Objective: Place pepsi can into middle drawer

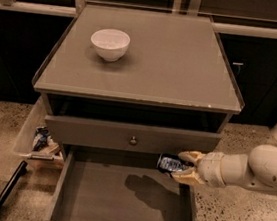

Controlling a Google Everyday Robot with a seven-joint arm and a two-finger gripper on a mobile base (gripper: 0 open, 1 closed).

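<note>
Currently, camera view, single vantage: end effector (pixel 178 165) reaches in from the right and is clamped on the pepsi can (pixel 169 163), one finger above and one below. The can lies on its side with its free end pointing left. It hangs over the rear right part of the middle drawer (pixel 97 200), which is pulled open, and sits just below the upper drawer front (pixel 90 133) and to the right of its knob (pixel 133 140). A shadow on the drawer floor suggests the can is clear of it, not resting. The white bowl (pixel 110 43) sits well apart on the table (pixel 183 72) and plays no part. Handling judgement: the can is light, with a thin metal wall that is smooth and fairly slippery. It is stiff along its length but dents easily across its middle, so a hard squeeze would crease it. The best hold is across the cylindrical body near one end, where the rim stiffens the wall, and the present grip looks close to that. On release, a can lying sideways may roll on the flat floor; the low side walls should contain it.
</note>
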